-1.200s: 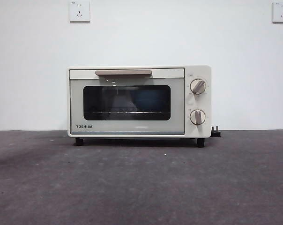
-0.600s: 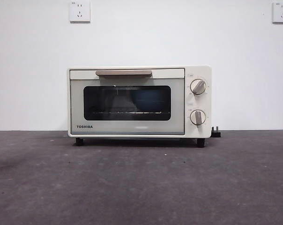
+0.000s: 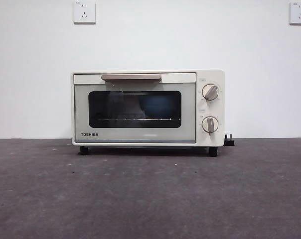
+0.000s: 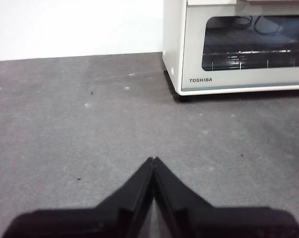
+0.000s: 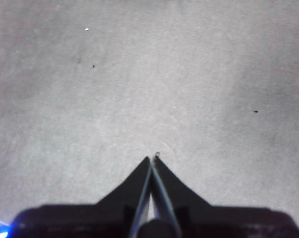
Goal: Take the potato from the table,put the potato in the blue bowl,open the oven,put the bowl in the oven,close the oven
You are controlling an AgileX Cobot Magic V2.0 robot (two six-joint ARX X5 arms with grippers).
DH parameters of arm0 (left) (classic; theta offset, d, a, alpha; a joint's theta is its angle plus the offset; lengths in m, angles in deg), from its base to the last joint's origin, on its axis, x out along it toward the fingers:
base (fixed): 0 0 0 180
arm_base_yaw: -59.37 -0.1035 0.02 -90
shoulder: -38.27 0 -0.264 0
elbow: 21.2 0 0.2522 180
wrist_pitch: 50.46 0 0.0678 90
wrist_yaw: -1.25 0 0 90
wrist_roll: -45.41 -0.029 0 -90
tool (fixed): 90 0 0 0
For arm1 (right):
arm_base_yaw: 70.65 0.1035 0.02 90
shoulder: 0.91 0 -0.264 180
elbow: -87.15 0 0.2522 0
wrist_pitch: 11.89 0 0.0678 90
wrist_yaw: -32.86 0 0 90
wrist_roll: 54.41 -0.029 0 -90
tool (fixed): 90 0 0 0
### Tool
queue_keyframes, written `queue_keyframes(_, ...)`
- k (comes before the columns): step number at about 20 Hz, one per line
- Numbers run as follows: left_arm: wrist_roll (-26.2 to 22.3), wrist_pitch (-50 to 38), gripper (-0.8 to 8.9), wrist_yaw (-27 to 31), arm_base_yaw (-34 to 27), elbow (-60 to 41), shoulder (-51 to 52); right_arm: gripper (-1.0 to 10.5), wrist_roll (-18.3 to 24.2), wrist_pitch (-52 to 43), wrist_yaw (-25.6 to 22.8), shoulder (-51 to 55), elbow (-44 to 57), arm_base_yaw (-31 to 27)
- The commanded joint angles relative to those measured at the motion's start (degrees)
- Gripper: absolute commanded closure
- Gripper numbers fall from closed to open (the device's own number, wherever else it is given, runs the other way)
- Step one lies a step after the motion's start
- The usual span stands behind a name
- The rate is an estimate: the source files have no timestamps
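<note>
The cream-white oven [image 3: 210, 107] stands on the dark grey table [image 3: 150, 194] against the wall, its glass door shut and the beige handle [image 3: 131, 77] up. A dim bluish shape [image 3: 160, 106] shows behind the glass; I cannot tell whether it is the blue bowl. The potato is out of view. My left gripper [image 4: 153, 159] hovers shut and empty over bare table, with the oven's [image 4: 228, 79] front left corner ahead of it. Over plain table my right gripper [image 5: 152, 158] is also shut, holding nothing. Neither arm shows in the front view.
Two round knobs [image 3: 210, 92] [image 3: 210, 124] sit on the oven's right panel. A black plug [image 3: 229, 141] lies by its right rear foot. Wall sockets [image 3: 84, 11] [image 3: 299, 12] are high on the white wall.
</note>
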Motion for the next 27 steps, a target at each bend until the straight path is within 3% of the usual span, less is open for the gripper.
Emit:
queue_keyframes(1,-4.11,-0.22,8.17,0.48,-0.24,-0.59,0.13,9.5,0.22,-0.44,-0.02,-0.09,0.59,0.02)
queue_keyframes(6,-3.30,-0.11,8.17,2.08,-0.11,-0.59,0.13,9.5,0.22,-0.44,-0.02,-0.09,0.59,0.02)
queue_keyframes(10,0.74,-0.72,8.17,1.01,0.02,-0.59,0.13,9.5,0.22,-0.44,-0.02,-0.09,0.59,0.02)
queue_keyframes(23,0.74,-0.68,8.17,1.01,0.04,-0.59,-1.33,9.5,0.22,-0.66,0.28,0.26,0.61,0.04)
queue_keyframes(27,0.74,-0.66,8.18,1.16,0.04,-0.59,-1.68,9.5,0.37,-2.10,-2.99,7.30,0.72,-1.68)
